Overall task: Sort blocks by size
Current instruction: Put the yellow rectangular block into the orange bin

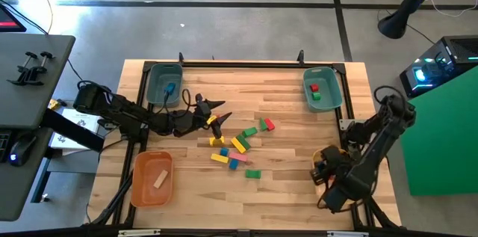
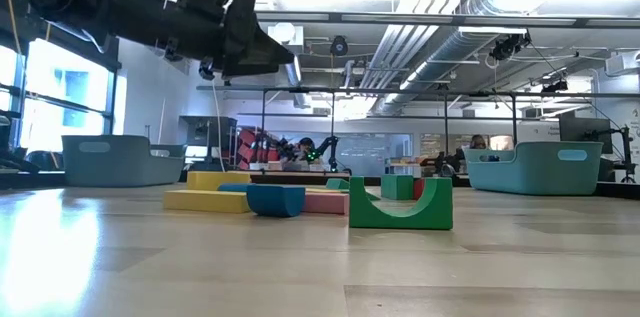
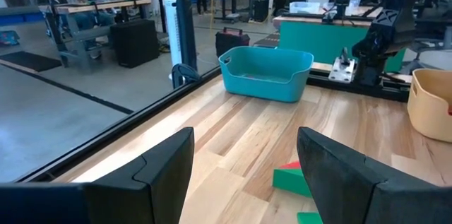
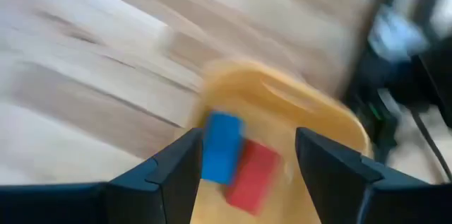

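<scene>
Above the blocks (image 1: 240, 146), left gripper (image 1: 221, 110) parted, empty — right gripper (image 4: 244, 164) spread, seemingly over 2 binned blocks.

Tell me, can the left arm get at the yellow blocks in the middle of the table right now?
Probably yes. The left gripper hangs open well above the yellow blocks, and nothing stands between them. The right gripper is moving fast near the table's right edge.

Two teal bins (image 1: 165, 86) (image 1: 323, 90), an orange bin (image 1: 152, 179), on a wooden table (image 1: 284, 140).
</scene>
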`<state>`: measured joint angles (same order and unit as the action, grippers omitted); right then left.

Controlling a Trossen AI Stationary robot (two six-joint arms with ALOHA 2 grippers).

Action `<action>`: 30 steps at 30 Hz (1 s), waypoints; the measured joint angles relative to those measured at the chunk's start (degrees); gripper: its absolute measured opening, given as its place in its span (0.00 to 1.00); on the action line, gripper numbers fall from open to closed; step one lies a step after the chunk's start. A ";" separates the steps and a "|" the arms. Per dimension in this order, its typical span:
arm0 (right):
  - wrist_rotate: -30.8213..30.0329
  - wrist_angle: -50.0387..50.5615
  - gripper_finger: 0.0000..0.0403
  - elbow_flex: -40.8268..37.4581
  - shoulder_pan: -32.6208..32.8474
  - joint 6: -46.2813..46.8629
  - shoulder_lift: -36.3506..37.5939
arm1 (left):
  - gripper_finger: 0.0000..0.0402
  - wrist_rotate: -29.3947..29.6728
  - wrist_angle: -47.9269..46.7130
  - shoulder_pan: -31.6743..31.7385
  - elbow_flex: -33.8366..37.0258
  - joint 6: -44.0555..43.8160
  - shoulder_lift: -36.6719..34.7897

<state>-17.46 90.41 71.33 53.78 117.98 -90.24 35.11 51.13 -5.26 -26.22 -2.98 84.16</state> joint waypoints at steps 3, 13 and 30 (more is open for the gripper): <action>-15.23 -1.08 0.55 2.64 -0.41 -11.45 0.24 | 0.59 -0.25 1.17 -0.01 0.02 0.06 0.00; -28.99 -21.97 0.55 -4.11 -12.00 -55.24 0.58 | 0.59 -5.37 5.20 -0.14 0.04 1.86 -0.02; -25.06 -84.77 0.55 -23.45 -33.81 -114.93 0.66 | 0.59 2.30 -17.87 -8.46 -17.11 16.00 5.24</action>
<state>-42.52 5.63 47.88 19.96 3.05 -89.58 37.42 33.26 -13.72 -43.33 13.01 89.40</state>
